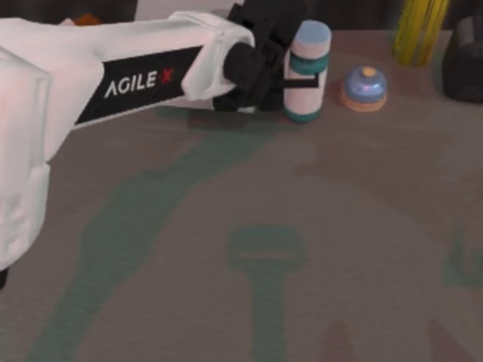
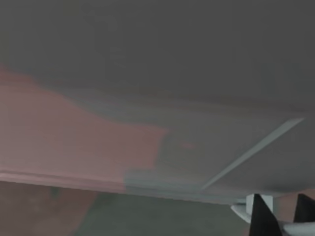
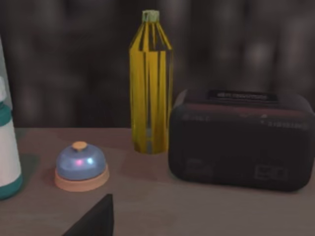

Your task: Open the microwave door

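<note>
Top view: the left arm [image 1: 136, 75] is reaching across the counter [image 1: 249, 226] toward the far edge, its black wrist ending just beside a white-and-teal canister [image 1: 308, 72]. The working end is hiding under that wrist, and the appliance itself is not showing clearly here. A service bell [image 1: 364, 89] is sitting near the canister on the right, with a yellow bottle [image 1: 419, 30] and a dark box [image 1: 464, 60] further right. The near half of the counter is lying open as swing room.

Left wrist view: the microwave door [image 2: 187, 73] is filling nearly the whole view, so it is lying directly ahead of the left tool [image 2: 280, 219], very close. The pinkish floor of the microwave [image 2: 64, 137] is showing alongside the grey pane. The panel's long edge is running crosswise. I cannot tell the tool's state, or whether it is gripping the pale piece at the door's rim.

Right wrist view: the right tool [image 3: 93, 221] (only a dark sliver) is facing bell, bottle and box, not the door, and its state cannot be told. The left arm is the nearer one. Judgement: the canister is crowding any outward swing.
</note>
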You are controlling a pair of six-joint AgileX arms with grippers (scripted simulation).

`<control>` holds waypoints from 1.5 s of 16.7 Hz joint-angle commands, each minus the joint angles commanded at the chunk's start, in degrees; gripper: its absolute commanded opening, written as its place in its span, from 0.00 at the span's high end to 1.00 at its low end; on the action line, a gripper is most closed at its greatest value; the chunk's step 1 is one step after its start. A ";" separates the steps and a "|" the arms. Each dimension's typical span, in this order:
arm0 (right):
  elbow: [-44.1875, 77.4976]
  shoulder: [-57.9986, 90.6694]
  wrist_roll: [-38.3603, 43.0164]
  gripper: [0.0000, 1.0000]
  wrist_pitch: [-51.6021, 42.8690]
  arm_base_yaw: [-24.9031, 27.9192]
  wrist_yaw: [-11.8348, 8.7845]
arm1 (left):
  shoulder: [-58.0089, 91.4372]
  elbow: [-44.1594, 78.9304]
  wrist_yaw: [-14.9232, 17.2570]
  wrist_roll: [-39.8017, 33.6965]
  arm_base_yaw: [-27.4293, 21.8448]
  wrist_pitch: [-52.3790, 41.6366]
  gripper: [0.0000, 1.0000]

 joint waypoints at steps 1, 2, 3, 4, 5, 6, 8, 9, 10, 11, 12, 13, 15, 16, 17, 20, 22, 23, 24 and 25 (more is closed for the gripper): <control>0.00 0.00 0.00 0.00 0.00 0.00 0.00 | 0.00 0.00 0.00 0.00 0.00 0.00 1.00; 0.00 0.00 0.00 0.00 0.00 0.00 0.00 | 0.00 0.00 0.00 0.00 0.00 0.00 1.00; 0.00 0.00 0.00 0.00 0.00 0.00 0.00 | 0.00 0.00 0.00 0.00 0.00 0.00 1.00; 0.00 0.00 0.00 0.00 0.00 0.00 0.00 | 0.00 0.00 0.00 0.00 0.00 0.00 1.00; 0.00 0.00 0.00 0.00 0.00 0.00 0.00 | 0.00 0.00 0.00 0.00 0.00 0.00 1.00; 0.00 0.00 0.00 0.00 0.00 0.00 0.00 | 0.22 0.12 0.36 -0.24 -0.48 0.06 1.00; 0.00 0.00 0.00 0.00 0.00 0.00 0.00 | 0.04 -0.65 0.60 0.28 -0.37 0.24 1.00; 0.00 0.00 0.00 0.00 0.00 0.00 0.00 | -0.45 -1.36 0.87 0.81 -0.24 0.68 1.00; 0.00 0.00 0.00 0.00 0.00 0.00 0.00 | -1.19 -2.09 1.21 1.38 -0.08 1.35 1.00; 0.00 0.00 0.00 0.00 0.00 0.00 0.00 | -1.92 -2.85 1.58 1.97 0.09 2.07 1.00; 0.00 0.00 0.00 0.00 0.00 0.00 0.00 | -2.46 -3.65 1.94 2.56 0.23 2.62 1.00; 0.00 0.00 0.00 0.00 0.00 0.00 0.00 | -2.75 -4.36 2.20 3.05 0.35 2.90 1.00; 0.00 0.00 0.00 0.00 0.00 0.00 0.00 | -2.86 -4.77 2.32 3.31 0.42 2.98 1.00; 0.00 0.00 0.00 0.00 0.00 0.00 0.00 | -2.86 -4.77 2.32 3.31 0.42 2.98 1.00; 0.00 0.00 0.00 0.00 0.00 0.00 0.00 | -2.86 -4.77 2.32 3.31 0.42 2.98 1.00; 0.00 0.00 0.00 0.00 0.00 0.00 0.00 | -2.86 -4.77 2.32 3.31 0.42 2.98 1.00; 0.00 0.00 0.00 0.00 0.00 0.00 0.00 | -2.86 -4.77 2.32 3.31 0.42 2.98 1.00; 0.00 0.00 0.00 0.00 0.00 0.00 0.00 | -2.86 -4.77 2.32 3.31 0.42 2.98 1.00; 0.00 0.00 0.00 0.00 0.00 0.00 0.00 | -2.86 -4.77 2.32 3.31 0.42 2.98 1.00; 0.00 0.00 0.00 0.00 0.00 0.00 0.00 | -2.86 -4.77 2.32 3.31 0.42 2.98 1.00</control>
